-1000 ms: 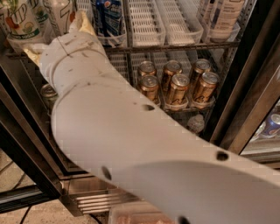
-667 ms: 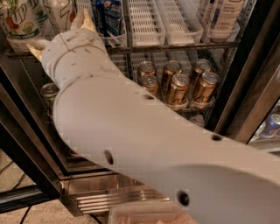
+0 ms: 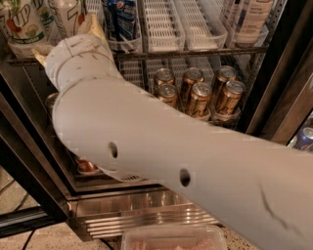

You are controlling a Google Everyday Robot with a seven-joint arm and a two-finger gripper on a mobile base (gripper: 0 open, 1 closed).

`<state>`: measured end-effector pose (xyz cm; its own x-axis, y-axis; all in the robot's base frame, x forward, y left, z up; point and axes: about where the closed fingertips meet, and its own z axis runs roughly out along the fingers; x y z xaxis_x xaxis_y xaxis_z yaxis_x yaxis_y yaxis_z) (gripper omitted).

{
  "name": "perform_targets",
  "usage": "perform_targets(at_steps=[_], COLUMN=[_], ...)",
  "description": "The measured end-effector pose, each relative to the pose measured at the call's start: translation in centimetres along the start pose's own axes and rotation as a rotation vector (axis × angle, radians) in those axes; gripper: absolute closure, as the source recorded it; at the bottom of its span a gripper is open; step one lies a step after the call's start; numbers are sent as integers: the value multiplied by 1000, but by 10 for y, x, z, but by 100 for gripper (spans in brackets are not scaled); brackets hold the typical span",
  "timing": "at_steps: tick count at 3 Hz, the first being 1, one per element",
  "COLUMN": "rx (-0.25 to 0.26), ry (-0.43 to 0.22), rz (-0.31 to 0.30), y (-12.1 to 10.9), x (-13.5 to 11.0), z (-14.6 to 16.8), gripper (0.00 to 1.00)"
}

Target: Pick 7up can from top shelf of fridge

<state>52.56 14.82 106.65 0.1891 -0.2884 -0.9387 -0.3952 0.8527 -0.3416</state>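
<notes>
Hovering gripper [image 3: 66, 41] by 7up can [image 3: 67, 11], top shelf [image 3: 195, 52] of steel fridge [image 3: 146, 215]

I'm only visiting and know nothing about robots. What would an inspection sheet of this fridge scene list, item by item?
Surface: top shelf, a wire rack carrying white slotted lanes.
Job's things: 7up can upright at the shelf's left end, second 7up can beside it; fridge interior in view.
Clutter: blue Pepsi can on the same shelf; gold cans on the rack below; pale cans at the shelf's right.
Claw: claw at the shelf's left end, just in front of the 7up cans.
Cables: what look like dark cords on the floor, lower left.
Surroundings: clear tub below the fridge; white arm covers much of the view.
</notes>
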Motion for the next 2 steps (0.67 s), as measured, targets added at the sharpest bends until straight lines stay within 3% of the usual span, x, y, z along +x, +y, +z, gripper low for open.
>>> perform_targets(at_steps=[2], rx=[28], ry=[-19], rz=[2], y=[6], x=[-3], z=[21], gripper=[39])
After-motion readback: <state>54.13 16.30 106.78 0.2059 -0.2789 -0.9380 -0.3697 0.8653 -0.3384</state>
